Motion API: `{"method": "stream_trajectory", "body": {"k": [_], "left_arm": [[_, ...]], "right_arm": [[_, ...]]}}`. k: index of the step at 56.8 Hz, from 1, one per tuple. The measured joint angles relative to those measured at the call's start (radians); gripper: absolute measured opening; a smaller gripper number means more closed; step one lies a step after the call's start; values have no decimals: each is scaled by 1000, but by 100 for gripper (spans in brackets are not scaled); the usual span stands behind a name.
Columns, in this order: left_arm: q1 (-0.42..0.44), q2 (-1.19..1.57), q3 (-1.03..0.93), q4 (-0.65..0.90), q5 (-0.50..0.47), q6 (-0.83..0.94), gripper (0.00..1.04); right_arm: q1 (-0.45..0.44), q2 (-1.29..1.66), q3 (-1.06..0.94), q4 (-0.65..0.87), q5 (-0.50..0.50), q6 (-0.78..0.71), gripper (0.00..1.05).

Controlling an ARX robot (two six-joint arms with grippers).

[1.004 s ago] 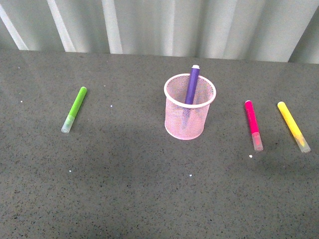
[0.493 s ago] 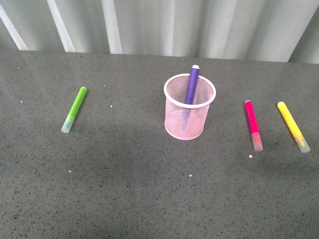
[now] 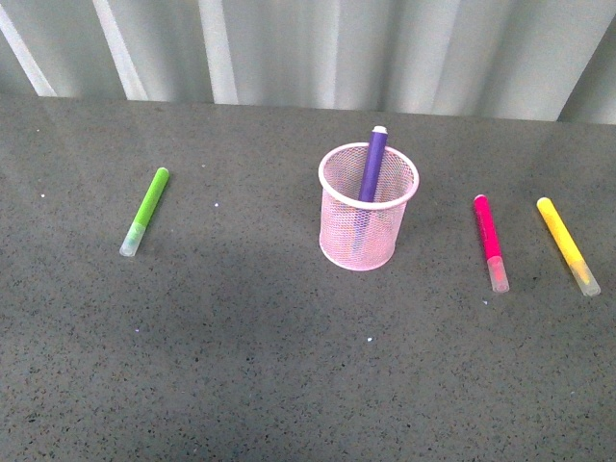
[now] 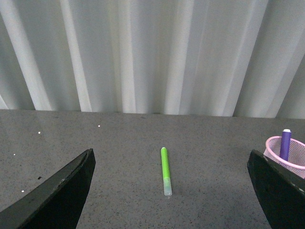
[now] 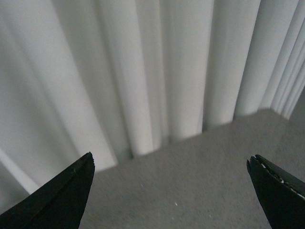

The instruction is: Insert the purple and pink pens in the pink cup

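Observation:
The pink cup (image 3: 369,206) stands upright at the table's middle in the front view. The purple pen (image 3: 371,166) leans inside it, its tip above the rim. To the cup's right the pink pen (image 3: 489,241) lies flat on the table, clear cap toward the near edge. Neither arm shows in the front view. My left gripper (image 4: 171,191) is open and holds nothing; its view has the cup's rim (image 4: 286,148) and the purple pen (image 4: 285,144) at one edge. My right gripper (image 5: 171,191) is open too, over bare tabletop facing the curtain.
A lime-green marker (image 3: 144,211) lies left of the cup, also between the left fingers' span (image 4: 165,171) but farther off. A yellow marker (image 3: 567,244) lies right of the pink pen. A pleated white curtain (image 3: 308,48) backs the dark grey table (image 3: 289,366).

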Motion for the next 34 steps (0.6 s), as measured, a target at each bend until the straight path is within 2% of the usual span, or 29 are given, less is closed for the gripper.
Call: {"method": "stream_trajectory", "body": {"k": [9,13,26,34], "left_arm": [[0,0,0,0,0,0,98],[0,0,0,0,0,0,98],[0,0,0,0,0,0,98],[0,0,0,0,0,0,98]], "right_arm": [[61,414,214,-146,27,-61,98],[131,578,271,-180,23,-114,98],[307,710,284,-193,-71,-193,98],[351,753,278,-159,-107,-188,98]]}}
